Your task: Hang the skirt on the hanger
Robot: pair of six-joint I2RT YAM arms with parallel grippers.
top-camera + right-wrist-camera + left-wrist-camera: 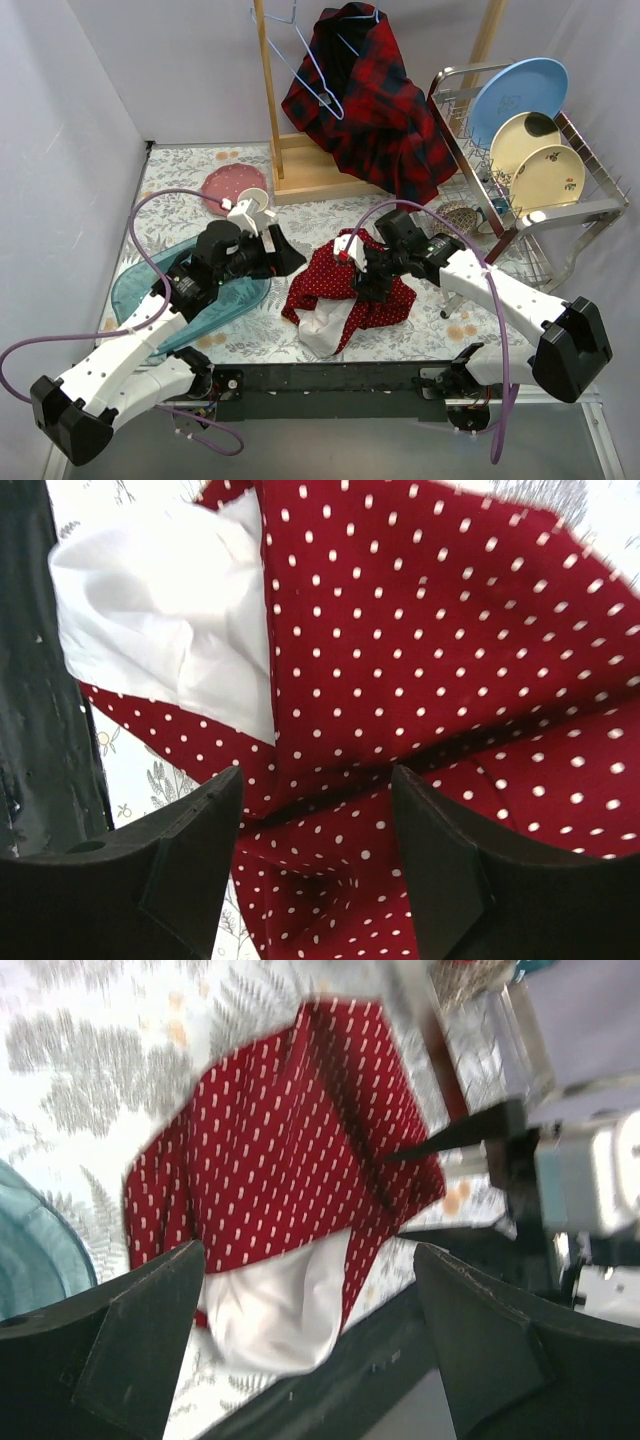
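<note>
The skirt is red with white dots and a white lining. It lies crumpled on the table near the front edge. It also shows in the left wrist view and the right wrist view. The light blue wire hanger hangs from the wooden rack at the back. My left gripper is open and empty, just left of the skirt, with the skirt beyond its jaws. My right gripper is open and low over the skirt's right half, with red cloth between its jaws.
A red plaid shirt hangs on the wooden rack. A dish rack with plates stands at the right, with a small bowl beside it. A teal tray, a pink plate and a white cup are at the left.
</note>
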